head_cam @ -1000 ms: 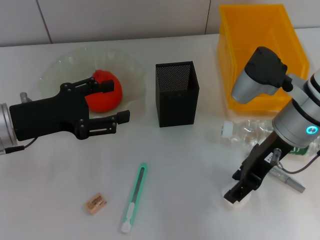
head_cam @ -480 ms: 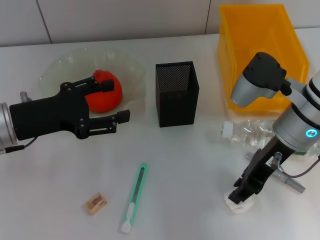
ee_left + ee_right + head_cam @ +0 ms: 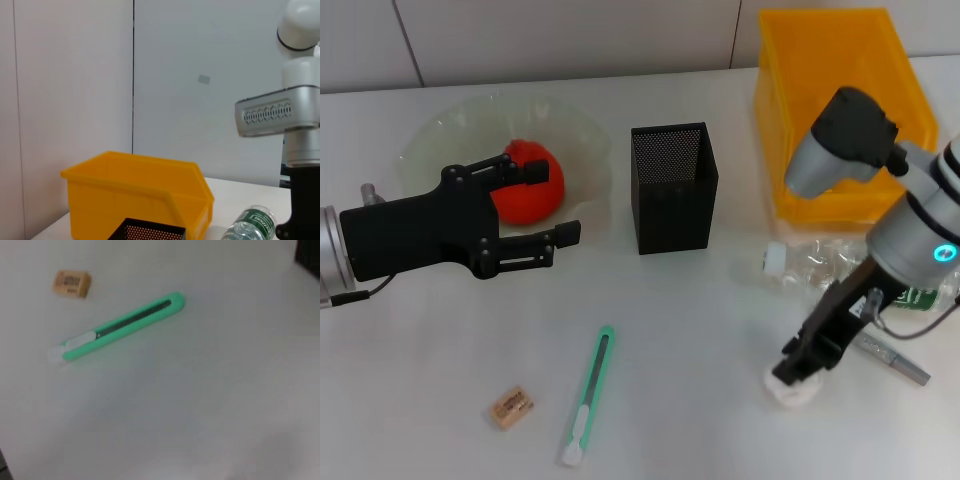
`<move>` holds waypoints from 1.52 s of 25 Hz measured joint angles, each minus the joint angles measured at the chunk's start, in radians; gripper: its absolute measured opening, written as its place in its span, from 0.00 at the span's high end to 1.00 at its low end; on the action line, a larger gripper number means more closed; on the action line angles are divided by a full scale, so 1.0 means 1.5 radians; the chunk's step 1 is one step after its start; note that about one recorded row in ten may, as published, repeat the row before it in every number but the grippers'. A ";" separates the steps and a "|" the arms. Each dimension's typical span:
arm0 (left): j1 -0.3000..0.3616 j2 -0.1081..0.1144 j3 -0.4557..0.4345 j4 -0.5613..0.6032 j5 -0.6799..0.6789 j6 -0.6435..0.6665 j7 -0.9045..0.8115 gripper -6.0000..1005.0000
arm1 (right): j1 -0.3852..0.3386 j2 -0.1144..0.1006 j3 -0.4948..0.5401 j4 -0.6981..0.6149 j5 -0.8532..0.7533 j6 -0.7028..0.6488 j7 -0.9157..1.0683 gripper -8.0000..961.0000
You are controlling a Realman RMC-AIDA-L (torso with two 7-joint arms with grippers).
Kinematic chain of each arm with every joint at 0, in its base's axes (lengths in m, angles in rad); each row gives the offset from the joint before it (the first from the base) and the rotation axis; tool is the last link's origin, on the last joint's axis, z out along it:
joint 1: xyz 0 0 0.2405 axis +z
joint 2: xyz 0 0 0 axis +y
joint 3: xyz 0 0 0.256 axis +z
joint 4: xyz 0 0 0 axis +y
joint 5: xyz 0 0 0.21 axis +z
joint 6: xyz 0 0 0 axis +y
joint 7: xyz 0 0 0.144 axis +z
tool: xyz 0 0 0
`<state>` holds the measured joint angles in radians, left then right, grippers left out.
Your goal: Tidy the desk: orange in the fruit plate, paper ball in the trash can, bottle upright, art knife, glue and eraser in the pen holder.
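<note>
The orange (image 3: 525,185) lies in the clear fruit plate (image 3: 440,135). My left gripper (image 3: 548,202) is open and empty, reaching over the orange from the left. My right gripper (image 3: 798,372) is shut on the white paper ball (image 3: 788,391), low over the table at the front right. The plastic bottle (image 3: 812,265) lies on its side in front of the yellow trash bin (image 3: 840,110). The grey glue stick (image 3: 895,361) lies right of the right gripper. The green art knife (image 3: 588,395) (image 3: 120,327) and the tan eraser (image 3: 510,407) (image 3: 72,283) lie at the front. The black mesh pen holder (image 3: 672,187) stands mid-table.
The left wrist view shows the yellow bin (image 3: 135,195), the pen holder's rim (image 3: 150,232), the lying bottle (image 3: 250,225) and my right arm (image 3: 300,125). A wall runs behind the table.
My right gripper has closed on the paper ball. The left arm has not moved.
</note>
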<state>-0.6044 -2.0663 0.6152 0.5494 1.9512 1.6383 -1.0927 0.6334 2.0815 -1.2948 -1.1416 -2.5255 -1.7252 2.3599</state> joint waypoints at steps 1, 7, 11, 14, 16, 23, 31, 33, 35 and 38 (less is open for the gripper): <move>0.000 0.000 0.000 0.000 0.000 0.000 0.000 0.18 | -0.002 0.000 0.003 -0.010 0.000 0.001 0.000 0.68; 0.000 0.000 0.000 0.000 0.000 -0.001 0.001 0.19 | -0.016 0.000 0.035 -0.089 0.006 0.000 -0.001 0.70; 0.000 0.000 0.001 -0.002 0.000 -0.007 0.002 0.19 | -0.026 0.000 0.060 -0.158 0.015 -0.001 -0.001 0.70; -0.002 -0.001 0.003 -0.002 0.000 -0.010 0.002 0.19 | -0.033 0.000 0.094 -0.207 0.016 0.001 -0.005 0.70; -0.003 -0.001 0.004 -0.002 0.000 -0.011 0.002 0.19 | -0.035 -0.001 0.124 -0.232 0.016 0.005 -0.011 0.70; -0.006 -0.002 0.005 -0.002 0.000 -0.016 0.002 0.19 | -0.053 -0.005 0.229 -0.302 0.008 0.038 -0.044 0.70; -0.006 -0.002 0.006 -0.003 0.000 -0.018 0.002 0.19 | -0.057 -0.008 0.248 -0.271 -0.056 0.126 -0.061 0.70; -0.008 -0.002 0.006 -0.003 0.000 -0.024 0.002 0.19 | -0.046 -0.010 0.244 -0.228 -0.082 0.167 -0.063 0.70; -0.008 -0.002 0.006 -0.003 0.000 -0.024 0.002 0.19 | -0.041 -0.011 0.242 -0.213 -0.091 0.182 -0.065 0.70; -0.008 -0.002 0.007 -0.003 0.000 -0.026 0.002 0.19 | -0.030 -0.013 0.241 -0.169 -0.101 0.226 -0.089 0.70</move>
<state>-0.6167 -2.0693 0.6256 0.5445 1.9512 1.5996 -1.0904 0.5886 2.0621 -0.9329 -1.3953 -2.6773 -1.3854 2.2266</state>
